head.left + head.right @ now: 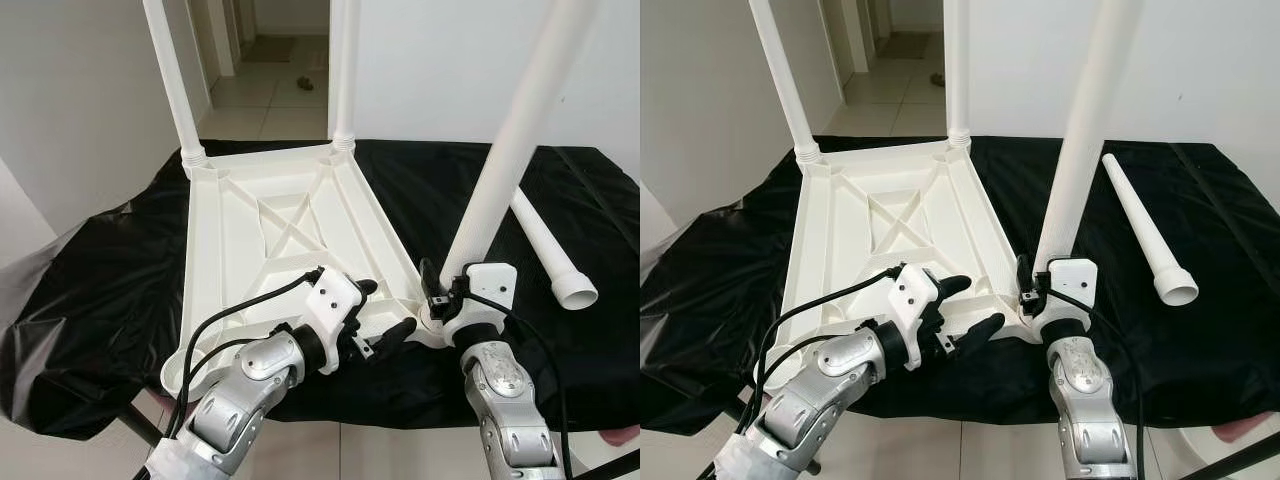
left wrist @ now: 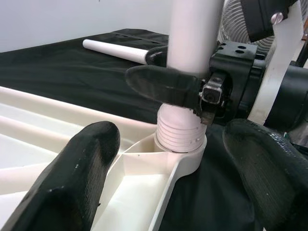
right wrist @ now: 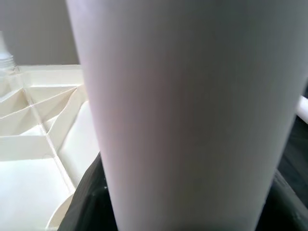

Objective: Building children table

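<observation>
The upturned white tabletop (image 1: 270, 250) lies on the black-covered desk (image 1: 90, 290), two legs upright at its far corners. The right end effector (image 1: 440, 290) is clamped on a third leg (image 1: 500, 160) seated in the near-right corner socket. The left end effector (image 1: 385, 315) hovers beside it, fingers apart. A loose leg (image 1: 545, 245) lies toward the desk's right edge.

Upturned tabletop (image 1: 250, 240) on cloth (image 1: 90, 300), loose leg (image 1: 548, 252) lying at right

The left gripper (image 1: 385, 312) reaches in from the lower left, fingers spread wide apart. The right gripper (image 1: 440, 290), arm rising from below, clamps its fingers around a leg (image 1: 495, 175).
</observation>
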